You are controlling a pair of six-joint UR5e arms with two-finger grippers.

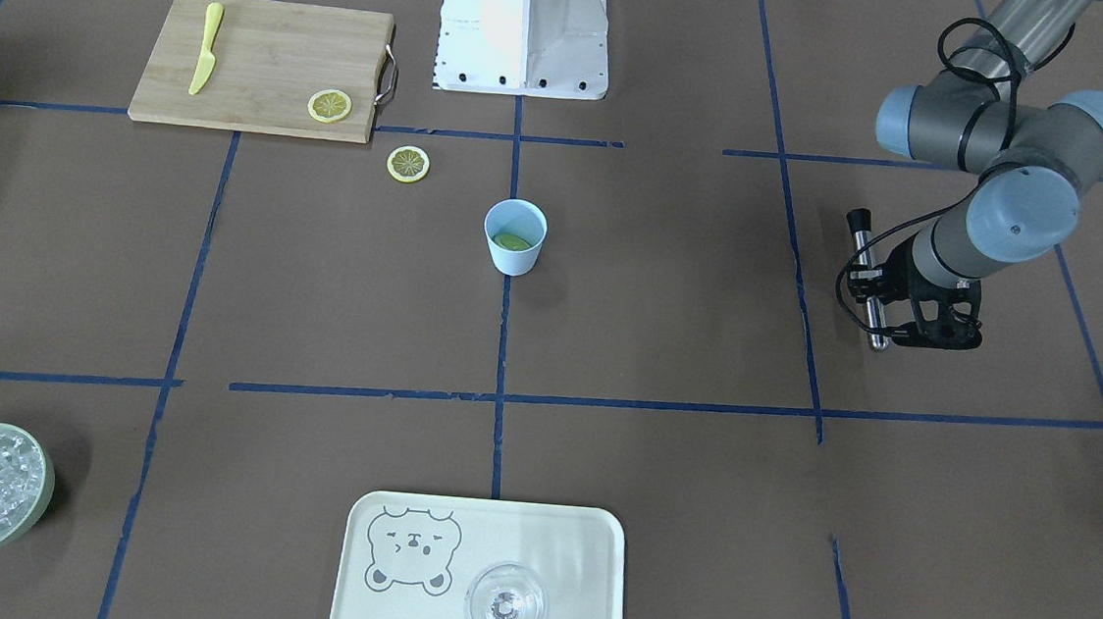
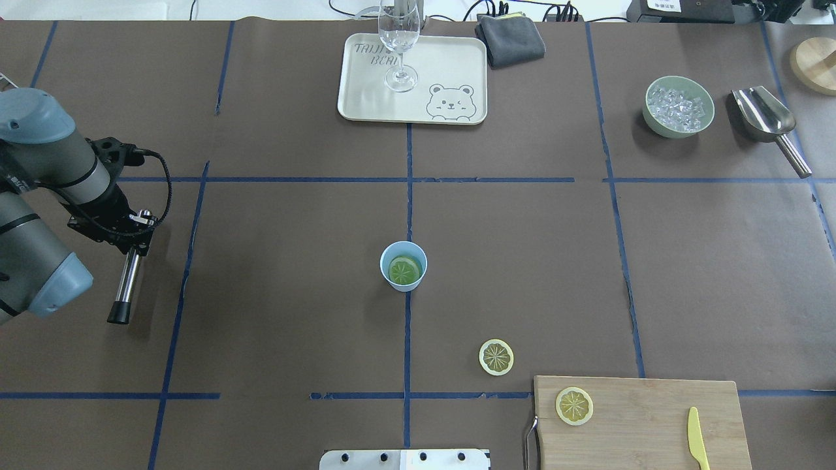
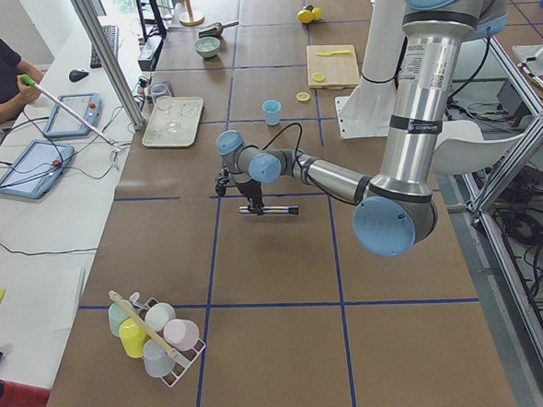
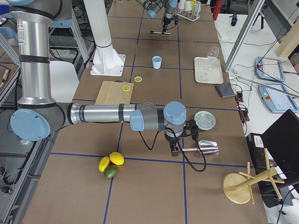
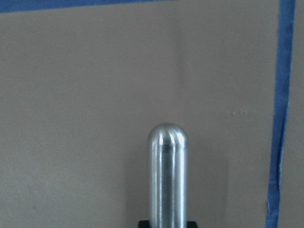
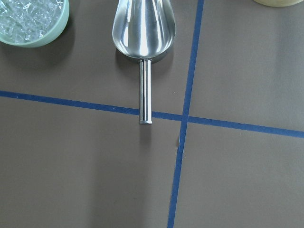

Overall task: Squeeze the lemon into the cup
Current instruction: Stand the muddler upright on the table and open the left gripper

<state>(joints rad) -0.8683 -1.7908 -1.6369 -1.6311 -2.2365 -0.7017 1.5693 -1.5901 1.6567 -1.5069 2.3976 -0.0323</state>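
The light-blue cup (image 2: 403,282) stands at the table's middle and holds one lemon slice (image 2: 405,269), which looks greenish inside it. A second slice (image 2: 496,357) lies on the table. A third slice (image 2: 574,405) lies on the cutting board (image 2: 646,418). My left gripper (image 2: 134,230) is far to the left of the cup, shut on a metal rod (image 2: 127,281) with a black end; the rod also shows in the left wrist view (image 5: 167,175). My right gripper (image 4: 175,147) shows only in the exterior right view, near the scoop, and it is open.
A yellow knife (image 2: 697,447) lies on the board. A tray (image 2: 450,65) with a clear glass (image 2: 398,39) stands at the far side. A green bowl of ice (image 2: 679,108) and a metal scoop (image 2: 767,124) are far right, and a grey cloth (image 2: 509,39) is just right of the tray.
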